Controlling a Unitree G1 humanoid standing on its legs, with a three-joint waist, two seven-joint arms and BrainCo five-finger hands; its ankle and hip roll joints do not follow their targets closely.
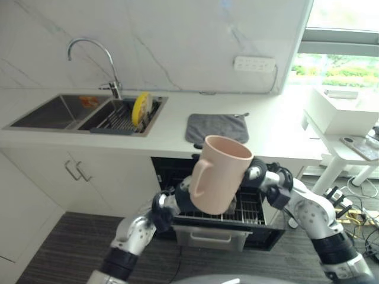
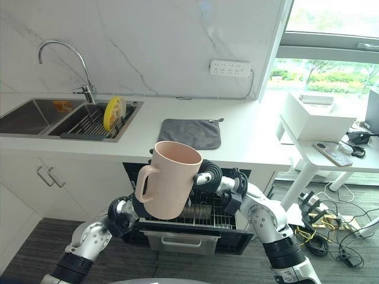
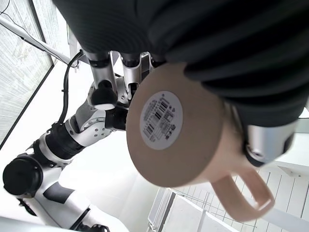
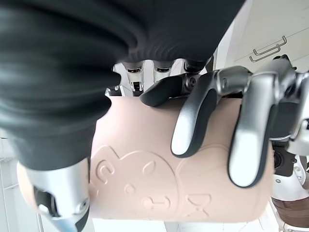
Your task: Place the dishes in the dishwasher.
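Mug: we see the pink mug [image 1: 220, 173] held up in the air in front of the open dishwasher [image 1: 249, 214], between both hands.
Axis: long axis near upright, tilted a little; mouth up, handle toward the robot's left.
Label: a round white barcode sticker [image 3: 161, 113] sits on the mug's base; we cannot make out its print. Raised cartoon figures mark the wall.
Right hand [image 4: 212, 116]: fingers spread open round the mug's wall.
Left hand [image 3: 270, 140]: clamped on the mug near the handle.
Hidden: the mug covers much of the dishwasher rack [image 1: 251, 210].
Sink [image 1: 83, 112]: a yellow plate [image 1: 141, 107] stands on edge in it.
Counter: a grey mat [image 1: 218, 127] lies beside the sink.

Bright daylight from window [image 2: 331, 41]
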